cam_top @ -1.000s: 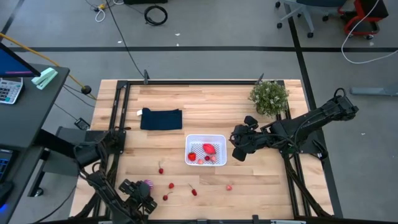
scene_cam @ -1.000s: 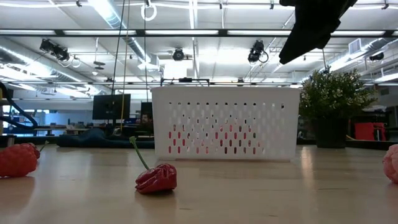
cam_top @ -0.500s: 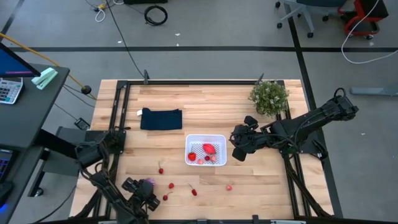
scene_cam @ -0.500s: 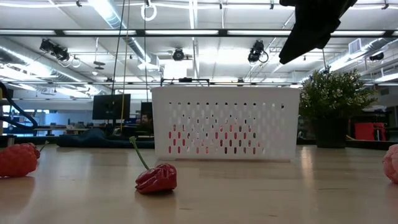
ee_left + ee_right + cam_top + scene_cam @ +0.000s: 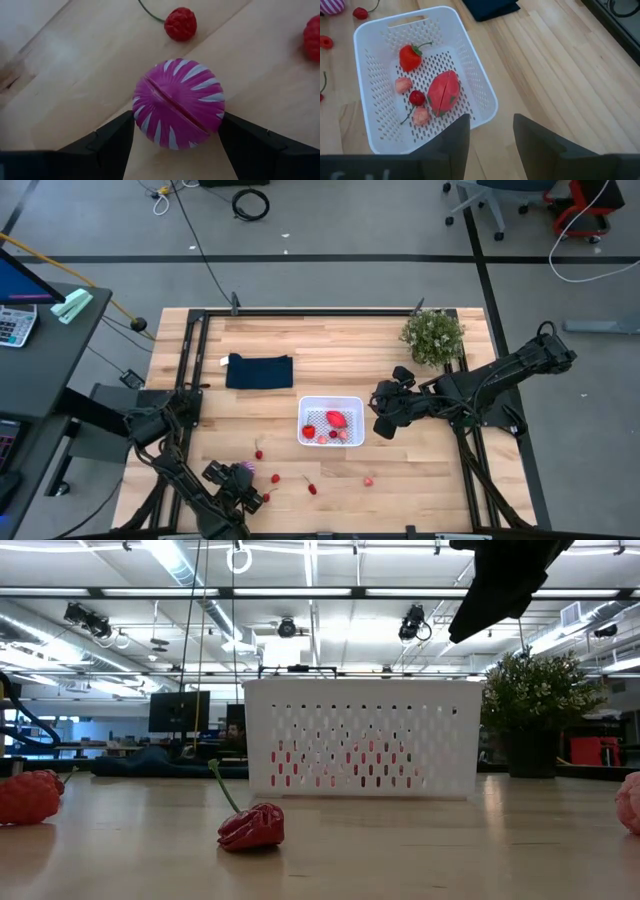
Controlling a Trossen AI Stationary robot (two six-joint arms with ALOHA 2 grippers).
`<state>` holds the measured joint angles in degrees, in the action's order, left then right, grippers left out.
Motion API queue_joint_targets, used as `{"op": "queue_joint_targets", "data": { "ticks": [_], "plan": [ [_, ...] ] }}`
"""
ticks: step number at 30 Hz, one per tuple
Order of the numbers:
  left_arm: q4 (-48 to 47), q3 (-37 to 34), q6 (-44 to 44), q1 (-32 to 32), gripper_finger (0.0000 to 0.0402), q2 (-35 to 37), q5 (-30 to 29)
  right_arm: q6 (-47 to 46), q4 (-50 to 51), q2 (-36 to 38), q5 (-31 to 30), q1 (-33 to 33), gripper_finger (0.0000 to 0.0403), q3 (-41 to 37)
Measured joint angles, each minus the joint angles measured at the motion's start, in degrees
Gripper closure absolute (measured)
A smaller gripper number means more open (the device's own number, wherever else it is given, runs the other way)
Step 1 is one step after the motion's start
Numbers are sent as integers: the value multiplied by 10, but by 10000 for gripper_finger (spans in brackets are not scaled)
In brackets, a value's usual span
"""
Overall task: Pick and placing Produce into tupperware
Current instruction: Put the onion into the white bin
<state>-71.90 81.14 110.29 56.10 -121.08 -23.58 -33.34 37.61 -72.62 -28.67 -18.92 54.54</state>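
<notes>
The white tupperware (image 5: 352, 402) (image 5: 475, 75) (image 5: 360, 735) sits mid-table and holds a larger red piece (image 5: 442, 92) and several small red and pink bits. More small red produce (image 5: 312, 489) lies loose near the table's near edge. My left gripper (image 5: 240, 481) (image 5: 177, 127) is near the near-left corner, shut on the purple-magenta ribbed ball (image 5: 179, 104) (image 5: 248, 471). My right gripper (image 5: 384, 423) (image 5: 491, 130) hovers open and empty just right of the tupperware, and it shows dark at the top of the low view (image 5: 500, 585). My left gripper pinches the ribbed ball between its two fingers (image 5: 112, 145), one on each side of the ball's widest part (image 5: 141, 117). The fingers come from above, pointing down. Whether the ball is clear of the table I cannot tell.
A dark navy folded cloth (image 5: 260, 371) lies on the far left of the table. A green potted plant (image 5: 433, 335) (image 5: 540, 710) stands at the far right corner. A red pepper bit (image 5: 250, 827) and a raspberry (image 5: 180, 23) lie near the ball. Bare wood lies between cloth and plant.
My left gripper has moved toward the table's right and slightly toward the far edge, carrying the ribbed ball along with it. The right arm has kept still.
</notes>
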Motion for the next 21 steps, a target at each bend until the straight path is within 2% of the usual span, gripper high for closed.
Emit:
{"op": "queue_joint_targets", "data": {
  "ticks": [13,21],
  "plan": [
    [15,0,0,-17,158,20,0,0,0,0,0,0,243,0],
    [19,30,-30,-29,152,23,-8,0,0,0,0,0,243,0]
  ]
}}
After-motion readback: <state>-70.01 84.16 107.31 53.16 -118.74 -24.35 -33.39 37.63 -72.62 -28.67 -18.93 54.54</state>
